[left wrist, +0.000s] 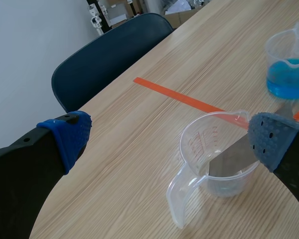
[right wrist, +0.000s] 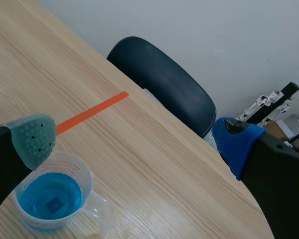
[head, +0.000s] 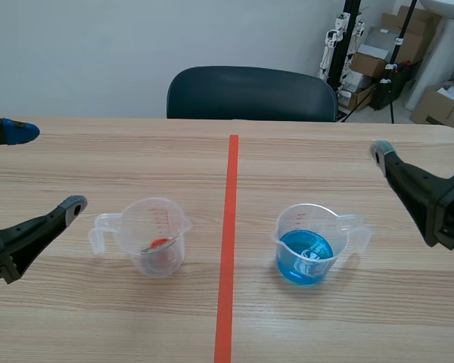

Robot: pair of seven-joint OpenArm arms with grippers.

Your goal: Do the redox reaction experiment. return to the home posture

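Scene view: only one finger (head: pixel 384 155) of my right gripper (right wrist: pixel 133 135) shows; the other is cut off at 3 o'clock. The red item (head: pixel 160 243) in the clear cup (head: pixel 136 227) is too small to identify. Left wrist view: my finger pad (left wrist: pixel 271 139) covers that cup's rim at 3 o'clock; the frame edge cuts the blue-filled cup (left wrist: pixel 276 52).

Dark chair (head: pixel 251 94) behind wooden table (head: pixel 121 159); cardboard boxes (head: pixel 372 62) stacked beyond

1. Clear plastic measuring cup (head: pixel 155 234), upright on the desk (head: pixel 98 318) left of the tape line (head: pixel 227 249), handle pointing left, with a flat metal strip (head: pixel 153 246) showing red inside
2. Second measuring cup (head: pixel 306 242), upright right of the line, handle pointing right, partly filled with blue liquid (head: pixel 305 257)
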